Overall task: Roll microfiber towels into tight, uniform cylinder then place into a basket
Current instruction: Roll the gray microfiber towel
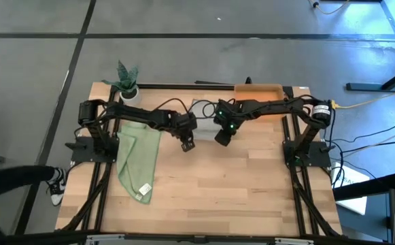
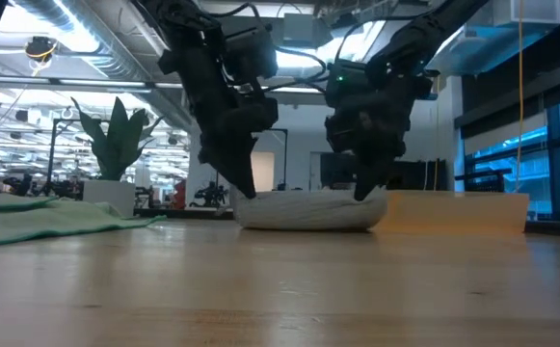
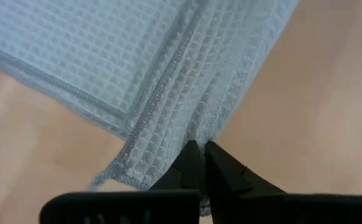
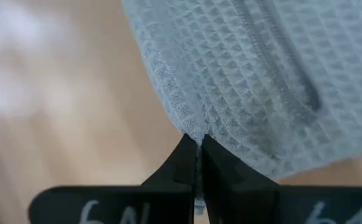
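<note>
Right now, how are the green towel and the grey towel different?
The green towel lies spread flat at the table's left side, untouched; the grey towel is folded mid-table. Both grippers, left and right, are shut on the grey towel's edges; none holds the green one. The grey one shows a waffle weave. Both rest on the table.

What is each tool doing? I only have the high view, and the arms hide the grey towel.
Observer: The left tool is shut on the grey towel's hemmed edge.
Operator: And the right?
Observer: The right tool is shut on the towel's edge too.
Operator: Is it rolled or flat?
Observer: In the low view it sits as a low rounded bundle on the table, between the two tools.
</note>
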Robot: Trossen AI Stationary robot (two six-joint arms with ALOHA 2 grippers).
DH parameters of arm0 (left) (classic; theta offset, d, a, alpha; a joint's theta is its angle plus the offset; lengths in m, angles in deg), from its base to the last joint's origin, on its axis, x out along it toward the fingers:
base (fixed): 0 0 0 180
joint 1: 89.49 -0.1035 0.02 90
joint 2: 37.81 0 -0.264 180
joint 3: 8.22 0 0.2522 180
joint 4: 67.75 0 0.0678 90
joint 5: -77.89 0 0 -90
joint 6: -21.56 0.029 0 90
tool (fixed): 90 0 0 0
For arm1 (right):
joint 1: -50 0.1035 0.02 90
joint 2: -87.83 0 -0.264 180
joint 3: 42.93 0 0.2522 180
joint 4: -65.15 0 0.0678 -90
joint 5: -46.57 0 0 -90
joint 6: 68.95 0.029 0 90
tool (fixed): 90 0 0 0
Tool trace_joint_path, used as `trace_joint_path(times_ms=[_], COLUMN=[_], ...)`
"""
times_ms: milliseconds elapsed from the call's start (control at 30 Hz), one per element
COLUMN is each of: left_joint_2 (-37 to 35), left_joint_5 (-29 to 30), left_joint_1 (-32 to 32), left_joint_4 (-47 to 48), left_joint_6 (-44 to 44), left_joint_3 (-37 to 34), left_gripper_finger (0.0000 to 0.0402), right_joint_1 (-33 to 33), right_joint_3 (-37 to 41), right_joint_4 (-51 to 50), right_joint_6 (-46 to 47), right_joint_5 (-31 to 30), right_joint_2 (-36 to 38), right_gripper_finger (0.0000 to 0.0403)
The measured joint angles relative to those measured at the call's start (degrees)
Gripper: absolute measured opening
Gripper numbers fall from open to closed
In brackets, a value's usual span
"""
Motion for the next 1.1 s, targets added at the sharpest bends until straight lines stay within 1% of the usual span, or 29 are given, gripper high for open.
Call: trace_joint_path(times_ms=[133,300,367,500,633,767,967,1100], left_joint_2=[0.00,0.00,0.00,0.00,0.00,0.00,-0.22,-0.24], left_joint_5=[-3.38,-3.51,-0.79,7.28,12.04,16.84,16.92,16.70], left_joint_1=[2.79,7.01,8.35,9.48,9.57,9.55,9.13,8.24], left_joint_4=[2.12,2.52,1.81,1.24,1.03,0.45,-1.77,-2.69], left_joint_6=[-0.63,-1.58,-1.73,-2.78,-2.98,-2.97,-2.49,-2.47], left_joint_3=[0.00,0.00,0.00,-0.02,-0.02,-0.02,-0.07,-0.07], left_gripper_finger=[0.0000,0.0000,0.0000,0.0000,0.0000,0.0000,0.0000,0.0000], right_joint_1=[2.68,6.46,7.83,9.10,9.68,9.81,9.62,8.49], right_joint_3=[0.00,0.00,0.00,0.00,0.00,0.00,0.02,0.02], right_joint_4=[-0.91,-1.46,-1.60,-1.70,-1.69,-1.95,-3.66,-4.50], right_joint_6=[0.22,3.09,4.39,6.67,8.91,9.30,10.43,9.57], right_joint_5=[2.73,2.57,0.34,-5.48,-10.61,-15.71,-24.06,-24.68], right_joint_2=[0.00,0.00,0.00,0.00,0.43,2.66,7.84,8.60], right_gripper_finger=[0.0012,0.0012,0.0012,0.0012,0.0012,0.0012,0.0012,0.0012])
